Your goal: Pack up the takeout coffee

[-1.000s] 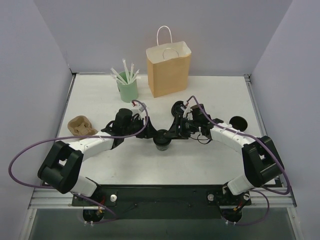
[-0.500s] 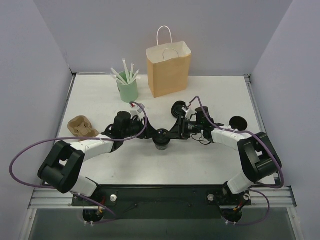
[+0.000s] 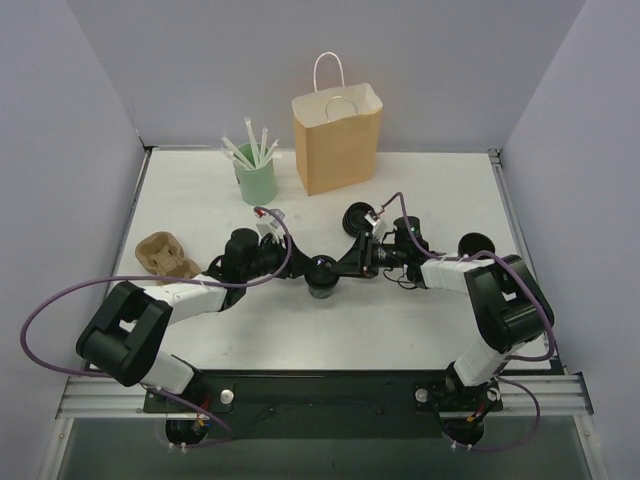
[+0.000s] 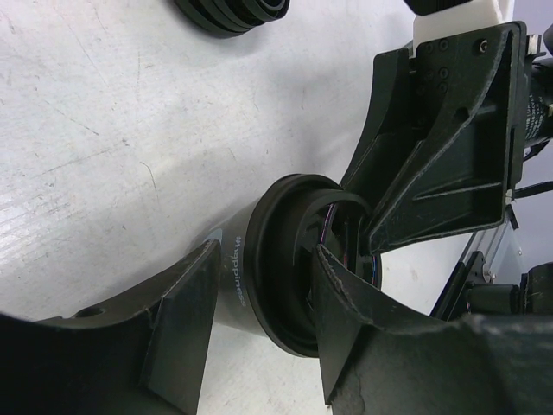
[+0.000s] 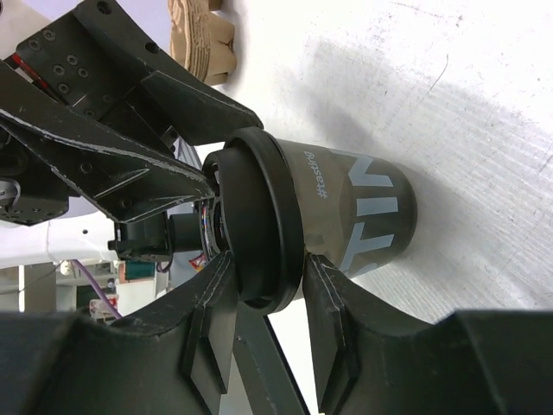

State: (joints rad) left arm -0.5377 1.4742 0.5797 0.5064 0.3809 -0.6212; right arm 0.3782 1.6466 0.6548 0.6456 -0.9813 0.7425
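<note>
Looking light and crushable, cup (image 5: 363, 207) suits a rim hold: right gripper (image 5: 269, 264) clamps lid (image 5: 266, 177), left gripper (image 4: 265, 252) straddles, contact unclear.

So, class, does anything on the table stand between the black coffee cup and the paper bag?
Nothing visible lies between the takeout coffee cup and the brown paper bag; a small black round object sits just right of that path.
</note>
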